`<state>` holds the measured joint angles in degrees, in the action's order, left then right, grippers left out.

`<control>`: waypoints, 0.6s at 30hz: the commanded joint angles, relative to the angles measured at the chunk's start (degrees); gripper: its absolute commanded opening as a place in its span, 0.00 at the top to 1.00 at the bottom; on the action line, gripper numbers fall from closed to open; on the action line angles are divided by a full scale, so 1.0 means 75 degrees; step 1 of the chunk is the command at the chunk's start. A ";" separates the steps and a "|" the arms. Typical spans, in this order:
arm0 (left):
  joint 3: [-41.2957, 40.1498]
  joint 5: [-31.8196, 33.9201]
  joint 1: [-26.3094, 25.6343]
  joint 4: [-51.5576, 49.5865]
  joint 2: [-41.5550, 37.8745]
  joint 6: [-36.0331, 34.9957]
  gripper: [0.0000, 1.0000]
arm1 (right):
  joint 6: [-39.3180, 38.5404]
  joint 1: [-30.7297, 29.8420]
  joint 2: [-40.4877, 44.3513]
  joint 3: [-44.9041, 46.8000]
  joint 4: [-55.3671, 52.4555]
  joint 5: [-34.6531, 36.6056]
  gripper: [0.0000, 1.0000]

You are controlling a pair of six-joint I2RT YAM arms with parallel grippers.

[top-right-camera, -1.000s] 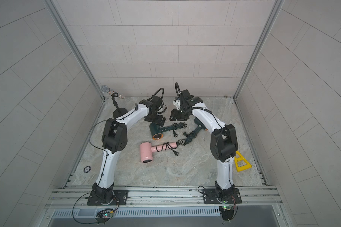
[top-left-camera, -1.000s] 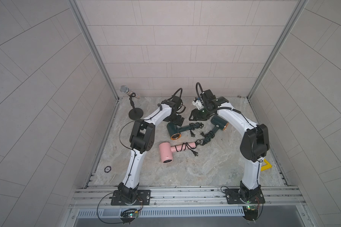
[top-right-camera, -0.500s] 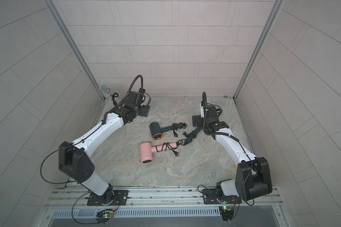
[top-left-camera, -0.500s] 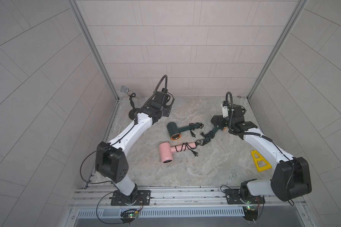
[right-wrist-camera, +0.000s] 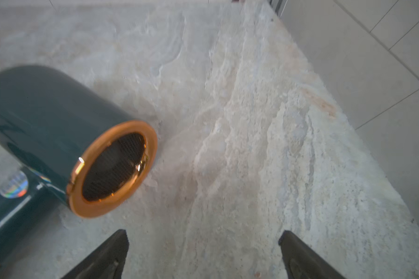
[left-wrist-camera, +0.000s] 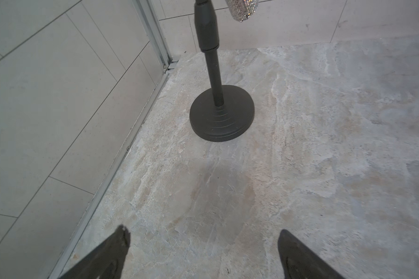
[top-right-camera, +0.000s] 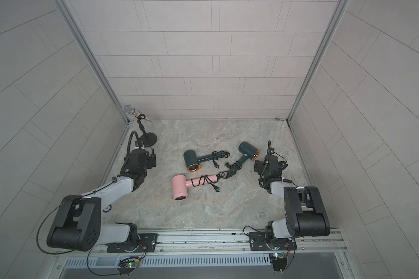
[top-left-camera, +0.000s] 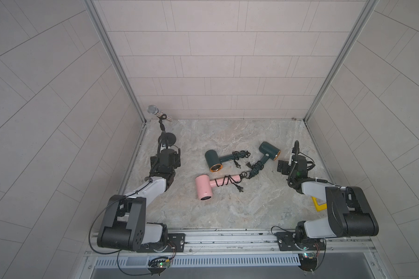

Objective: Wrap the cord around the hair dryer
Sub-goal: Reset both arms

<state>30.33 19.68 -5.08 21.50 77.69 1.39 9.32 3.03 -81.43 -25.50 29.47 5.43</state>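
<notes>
Three hair dryers lie on their sides in the middle of the marble worktop [top-left-camera: 228,217], each with its black cord coiled round the handle. The green hair dryer [top-left-camera: 269,151] nearest the right arm has its cord [top-left-camera: 257,167] bunched at the foot of the handle, with the plug loose on the stone just beside it. The second green dryer [top-left-camera: 213,160] lies near it towards the centre. The pink dryer [top-left-camera: 204,190] lies closer to the robot, and its handle end meets the first one's cord; whether they touch I cannot tell.

The shells look like hard, glossy plastic, probably slippery across the barrel and head-heavy. The narrower handle seems the surer place to take hold. The cord is soft but springy and likely to unwind unless it is pinched close to the plug and kept taut.

The right fingers [right-wrist-camera: 107,256] stand wide apart and empty, just beside that dryer's copper-ringed end [right-wrist-camera: 111,169]. The left fingers [left-wrist-camera: 111,253] are equally wide and hold nothing. They are well apart from the dryers and face a microphone stand [left-wrist-camera: 221,116] in the far corner. A yellow object [top-left-camera: 318,207] shows partly behind the right arm.
</notes>
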 commanded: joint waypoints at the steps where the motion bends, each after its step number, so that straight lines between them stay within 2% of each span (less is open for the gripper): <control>1: -0.0016 -0.0891 0.0377 0.1383 0.0013 0.0118 0.00 | 0.0073 0.0039 -0.0270 0.0142 0.1533 0.0121 0.01; 3: -0.0180 -0.1310 0.0578 0.1864 -0.0046 0.0114 0.00 | 0.0028 0.0049 -0.0447 0.0116 0.1806 0.0081 0.01; 5: -0.0281 -0.1626 0.0674 0.2487 0.0161 0.0084 0.00 | -0.0012 0.0042 -0.0370 -0.0054 0.1269 -0.0029 0.01; 9: -0.0281 -0.2285 0.0678 0.2148 0.0038 -0.0044 0.00 | -0.0183 0.0015 -0.0506 0.0238 0.2041 -0.0288 0.01; 11: -0.0546 -0.2246 0.0678 0.2161 -0.0208 -0.0081 0.00 | -0.0234 -0.0010 -0.0663 0.0417 0.2443 -0.0444 0.01; 14: -0.0672 -0.2265 0.0814 0.2365 -0.0259 0.0113 0.00 | -0.0295 -0.0076 -0.1169 0.0846 0.3892 -0.0446 0.01; 16: -0.0669 -0.2473 0.0817 0.2364 -0.0262 -0.0012 0.00 | -0.0256 -0.0076 -0.0945 0.0710 0.3253 -0.0299 0.01; 18: -0.0841 -0.2464 0.0815 0.2367 -0.0363 0.0033 0.00 | -0.0250 -0.0084 -0.1103 0.0778 0.3595 -0.0291 0.01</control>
<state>25.52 2.85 0.64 36.73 76.51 2.00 8.10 2.63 -89.36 -19.70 50.87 2.83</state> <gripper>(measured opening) 0.999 0.993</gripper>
